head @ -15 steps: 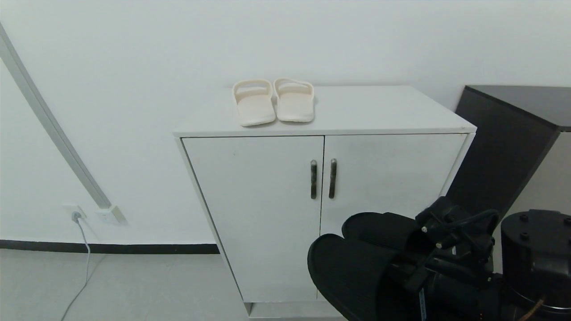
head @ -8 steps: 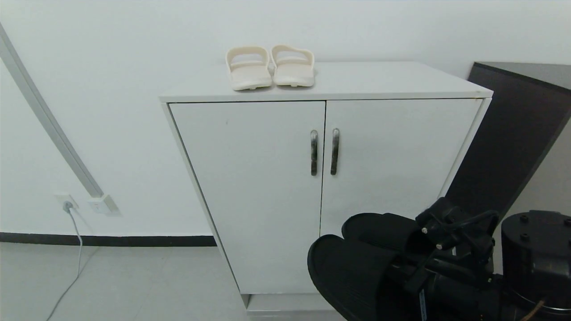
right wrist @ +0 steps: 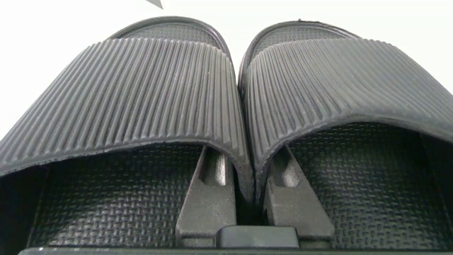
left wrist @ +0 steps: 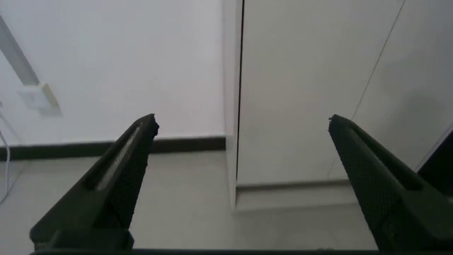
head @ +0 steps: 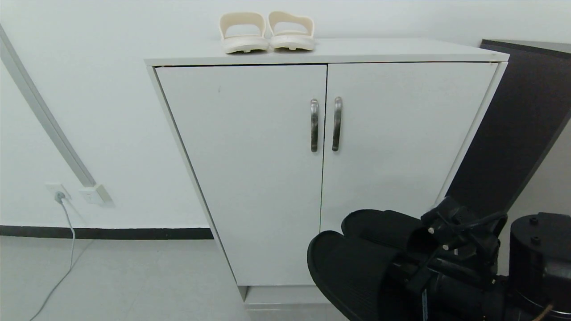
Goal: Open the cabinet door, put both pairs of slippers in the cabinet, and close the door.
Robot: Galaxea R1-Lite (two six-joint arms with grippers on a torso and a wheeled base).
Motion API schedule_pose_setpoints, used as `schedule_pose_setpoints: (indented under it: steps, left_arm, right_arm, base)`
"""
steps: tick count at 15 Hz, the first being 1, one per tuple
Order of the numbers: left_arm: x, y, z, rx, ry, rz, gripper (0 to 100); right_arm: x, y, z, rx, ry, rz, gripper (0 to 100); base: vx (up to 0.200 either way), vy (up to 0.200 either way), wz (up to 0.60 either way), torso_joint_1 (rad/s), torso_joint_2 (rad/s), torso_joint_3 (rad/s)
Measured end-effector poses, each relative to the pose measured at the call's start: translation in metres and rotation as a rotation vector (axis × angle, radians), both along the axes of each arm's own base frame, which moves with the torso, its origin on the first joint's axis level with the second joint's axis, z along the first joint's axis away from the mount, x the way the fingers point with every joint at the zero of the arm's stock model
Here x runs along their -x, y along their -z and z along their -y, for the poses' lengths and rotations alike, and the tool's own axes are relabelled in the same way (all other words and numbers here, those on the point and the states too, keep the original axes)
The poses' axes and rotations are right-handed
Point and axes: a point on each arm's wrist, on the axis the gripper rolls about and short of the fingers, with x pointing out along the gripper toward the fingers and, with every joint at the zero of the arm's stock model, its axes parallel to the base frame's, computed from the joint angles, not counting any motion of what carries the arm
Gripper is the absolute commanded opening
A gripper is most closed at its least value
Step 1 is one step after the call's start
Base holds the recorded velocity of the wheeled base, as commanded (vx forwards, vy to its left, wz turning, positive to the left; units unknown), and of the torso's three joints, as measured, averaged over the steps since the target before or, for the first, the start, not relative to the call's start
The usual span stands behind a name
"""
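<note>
I see the white cabinet (head: 250,187) ahead with both doors shut and a dark unit (head: 513,133) just beside it on the right. Low on my right, the black slippers (head: 357,267) hang off the floor in front of the right door's lower part. The right gripper (right wrist: 251,202) is clamped on them, one finger (right wrist: 209,198) under each strap, pinching their inner walls together. The cream slippers (head: 266,32) sit side by side on the cabinet top. My left gripper (left wrist: 244,124) is spread wide with nothing between its fingers, facing the cabinet's lower left corner. Two upright metal handles (head: 314,125) flank the door seam.
</note>
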Motion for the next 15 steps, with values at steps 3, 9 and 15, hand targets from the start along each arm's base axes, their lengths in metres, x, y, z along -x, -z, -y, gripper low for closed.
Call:
schedule_pose_setpoints:
  steps: [3,9,15]
  left_arm:
    - [-0.002,-0.049,0.001,0.045,0.065,0.042,100]
    - [-0.059,-0.091,0.011,0.044,0.419,-0.118,100]
    - [-0.109,-0.137,0.048,0.029,0.752,-0.112,100]
  right_arm:
    - [0.001,0.003,-0.002,0.007,-0.010,-0.005,0]
    - [0.002,0.006,-0.001,0.028,-0.014,0.012,0]
    - [0.000,0.006,0.000,0.024,-0.001,0.016,0]
  base:
    - [0.000,0.000,0.00,0.000,0.00,0.000]
    - [0.000,0.000,0.00,0.000,0.00,0.000]
    - [0.000,0.000,0.00,0.000,0.00,0.000]
